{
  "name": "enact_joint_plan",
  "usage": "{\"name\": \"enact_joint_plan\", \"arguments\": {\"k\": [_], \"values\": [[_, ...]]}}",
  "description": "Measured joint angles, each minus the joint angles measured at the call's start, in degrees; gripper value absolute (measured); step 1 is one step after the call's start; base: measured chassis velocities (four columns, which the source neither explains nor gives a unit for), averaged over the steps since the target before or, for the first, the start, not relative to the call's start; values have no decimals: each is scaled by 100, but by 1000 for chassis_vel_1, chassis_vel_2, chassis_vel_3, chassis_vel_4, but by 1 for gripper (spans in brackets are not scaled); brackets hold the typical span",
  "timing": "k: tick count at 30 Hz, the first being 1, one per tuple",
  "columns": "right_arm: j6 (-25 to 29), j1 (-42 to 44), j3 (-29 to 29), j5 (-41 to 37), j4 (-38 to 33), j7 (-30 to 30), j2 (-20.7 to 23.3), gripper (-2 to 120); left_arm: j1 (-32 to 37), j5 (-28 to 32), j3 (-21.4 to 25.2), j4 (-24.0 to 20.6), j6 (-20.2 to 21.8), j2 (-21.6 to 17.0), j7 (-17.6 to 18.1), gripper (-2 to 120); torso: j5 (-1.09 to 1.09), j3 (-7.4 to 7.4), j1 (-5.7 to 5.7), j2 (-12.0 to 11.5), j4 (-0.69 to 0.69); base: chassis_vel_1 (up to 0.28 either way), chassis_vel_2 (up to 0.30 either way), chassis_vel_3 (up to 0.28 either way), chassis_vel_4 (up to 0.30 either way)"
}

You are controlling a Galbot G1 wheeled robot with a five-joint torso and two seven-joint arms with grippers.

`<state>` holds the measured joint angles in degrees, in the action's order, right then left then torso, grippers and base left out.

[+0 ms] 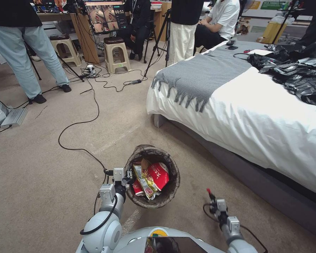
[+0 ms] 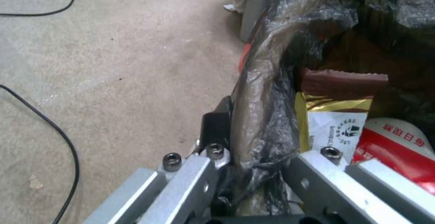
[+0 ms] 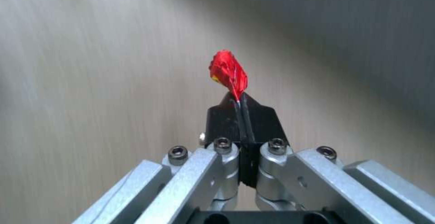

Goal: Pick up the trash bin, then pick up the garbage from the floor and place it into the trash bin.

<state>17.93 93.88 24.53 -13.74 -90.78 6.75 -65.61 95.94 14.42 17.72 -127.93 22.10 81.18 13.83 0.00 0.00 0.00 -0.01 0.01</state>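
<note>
Right gripper [image 1: 210,194], beside the trash bin [image 1: 152,175], pinches a red scrap [image 3: 228,72]; release it squarely above the rim that left gripper [image 1: 127,175] clamps.

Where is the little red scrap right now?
The little red scrap is pinched in the right tool, low on the right of the head view, held above the carpet beside the trash bin and near the bed.

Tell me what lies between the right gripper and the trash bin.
In the head view, bare carpet lies between the right gripper, shut on a red scrap, and the trash bin, which the left gripper holds by its rim.
</note>
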Motion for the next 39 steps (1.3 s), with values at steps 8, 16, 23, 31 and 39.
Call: {"name": "enact_joint_plan", "arguments": {"k": [8, 16, 23, 31, 39], "values": [[1860, -261, 377, -243, -1725, -1821, -65, 0, 39, -15, -60, 51, 15, 18, -5, 3, -2, 0, 0, 0, 0, 0, 0, 0, 0], [1413, -541, -133, -1402, -3239, -3451, 395, 0, 20, -25, -118, 78, 27, 34, -23, 3, -1, 0, 0, 0, 0, 0, 0, 0, 0], [930, -798, -1123, -1449, -3070, -3461, 835, 0, 30, -27, -179, 56, 32, 8, -25, 3, 0, 0, 0, 0, 0, 0, 0, 0, 0], [921, -817, -1676, -1218, -2345, -3329, 818, 0, 33, -55, -216, 13, 34, 45, -26, 3, 0, 0, 0, 0, -1, 0, 0, 0, 0], [1021, -817, -1730, -1021, -1920, -3262, 707, 1, 65, -68, -217, -24, 36, 40, -26, 3, 0, 0, 0, 0, -1, 0, 0, 0, 0]]}}
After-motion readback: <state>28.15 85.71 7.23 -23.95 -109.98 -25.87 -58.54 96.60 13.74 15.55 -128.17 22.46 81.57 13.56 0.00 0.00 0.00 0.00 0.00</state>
